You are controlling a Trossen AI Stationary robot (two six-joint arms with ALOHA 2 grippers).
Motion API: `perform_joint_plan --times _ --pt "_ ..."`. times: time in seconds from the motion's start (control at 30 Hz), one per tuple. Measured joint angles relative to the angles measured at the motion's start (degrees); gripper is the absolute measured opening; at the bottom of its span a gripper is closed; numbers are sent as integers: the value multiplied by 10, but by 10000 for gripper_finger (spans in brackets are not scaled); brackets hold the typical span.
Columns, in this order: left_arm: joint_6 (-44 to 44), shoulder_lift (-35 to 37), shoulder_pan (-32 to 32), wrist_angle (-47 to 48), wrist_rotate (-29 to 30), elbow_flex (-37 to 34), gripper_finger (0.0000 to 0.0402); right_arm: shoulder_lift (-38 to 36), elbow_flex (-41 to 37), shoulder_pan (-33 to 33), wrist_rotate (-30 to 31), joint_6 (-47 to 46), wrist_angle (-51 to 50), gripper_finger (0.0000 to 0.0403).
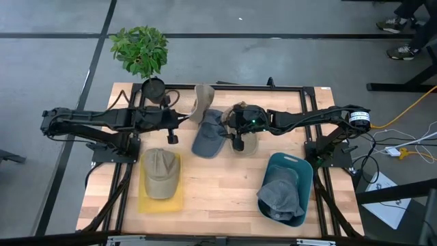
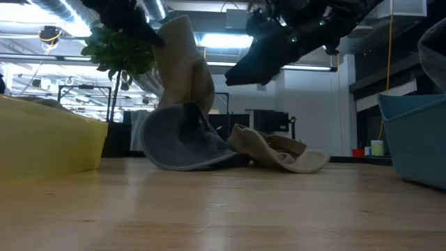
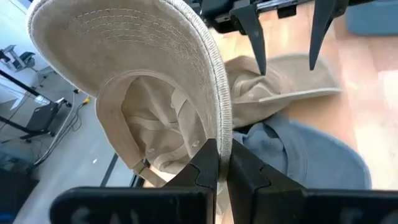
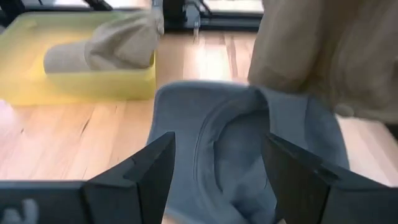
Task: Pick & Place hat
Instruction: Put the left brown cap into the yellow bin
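A beige cap [image 1: 202, 101] hangs in the air at the table's far middle, with my left gripper [image 1: 186, 119] shut on it; the low view shows the cap [image 2: 182, 59] well above the tabletop. Under it a grey cap [image 1: 207, 139] lies on the table, and beside that lies a crumpled beige hat [image 1: 247, 143]. My right gripper [image 4: 217, 177] hovers open over the grey cap [image 4: 249, 143], touching nothing. In the left wrist view the right gripper's fingers [image 3: 258, 37] stand apart above the crumpled hat [image 3: 280, 84]. My left gripper pinches the beige cap's brim edge [image 3: 222, 134] between its two fingers, which lie across the edge. The fingers come roughly level from the table's left, slanting a little down. The cap is lifted clear, brim upward, its crown opening [image 3: 155, 130] facing the gripper.
A yellow tray [image 1: 146, 201] at the near left holds another beige cap [image 1: 160, 171]. A teal bin [image 1: 293, 167] at the near right holds a grey hat [image 1: 278, 195]. A potted plant [image 1: 141, 49] stands at the far left edge. Bare wood lies in the near middle.
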State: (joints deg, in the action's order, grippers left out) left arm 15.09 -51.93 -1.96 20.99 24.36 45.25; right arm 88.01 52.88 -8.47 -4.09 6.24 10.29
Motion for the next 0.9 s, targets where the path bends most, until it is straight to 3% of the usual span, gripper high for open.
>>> perform_joint_plan --times 0.47,0.73,0.9 --pt "20 1 0 -35 23 0 11 0 0 0 0 0 29 236" --pt "-23 1 0 -18 -99 0 11 0 0 0 -4 16 88 236" --pt "-70 -2 0 18 -168 0 11 0 0 0 -58 57 133 236"
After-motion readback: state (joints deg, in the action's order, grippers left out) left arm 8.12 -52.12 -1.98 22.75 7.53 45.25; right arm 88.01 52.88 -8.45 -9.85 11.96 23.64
